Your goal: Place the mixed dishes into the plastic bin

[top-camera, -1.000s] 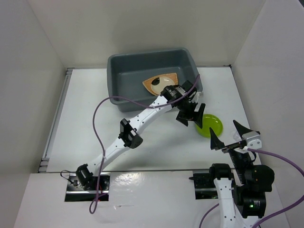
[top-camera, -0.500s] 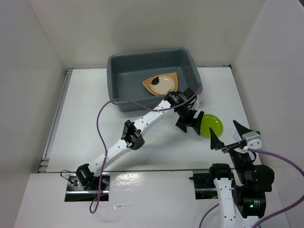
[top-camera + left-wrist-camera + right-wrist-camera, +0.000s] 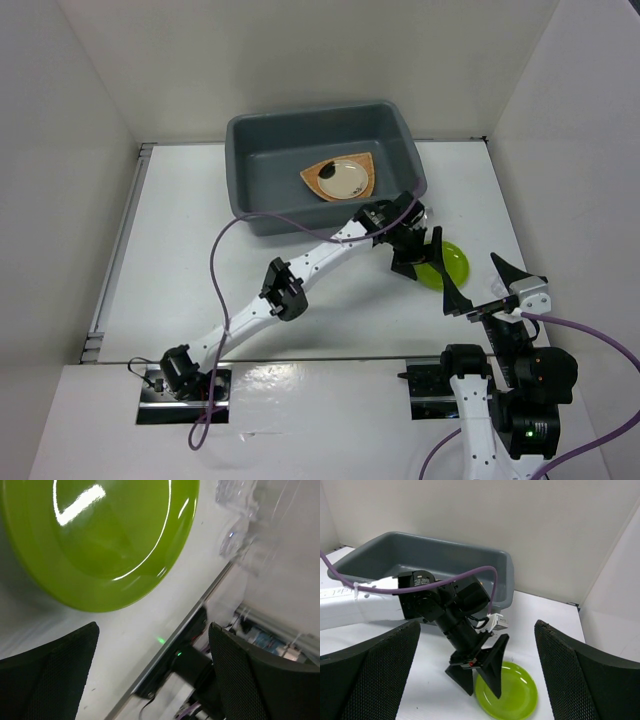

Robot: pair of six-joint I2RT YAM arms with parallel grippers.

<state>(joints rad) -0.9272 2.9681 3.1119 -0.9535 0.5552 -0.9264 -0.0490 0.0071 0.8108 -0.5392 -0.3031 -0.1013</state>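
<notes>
The dark grey plastic bin [image 3: 262,150] stands at the back; the orange-tan woven fan-shaped plate [image 3: 318,176] lies in it with the small cream plate [image 3: 347,178] on top. The lime-green plate [image 3: 453,264] lies on the table to the right of the bin. It also shows in the left wrist view [image 3: 100,535] and the right wrist view [image 3: 515,697]. My left gripper [image 3: 420,262] is open and empty, with one finger over the plate's left edge. A clear glass piece [image 3: 234,500] lies beyond the plate. My right gripper [image 3: 480,285] is open and empty, near its base.
White walls close in the table on the left, back and right. The bin's near right corner [image 3: 505,587] stands just behind the left wrist. The right arm's base [image 3: 470,365] sits at the near edge of the table.
My left gripper has moved right and toward the near edge, from beside the bin's corner to the green plate's left edge. The right arm has not moved.
</notes>
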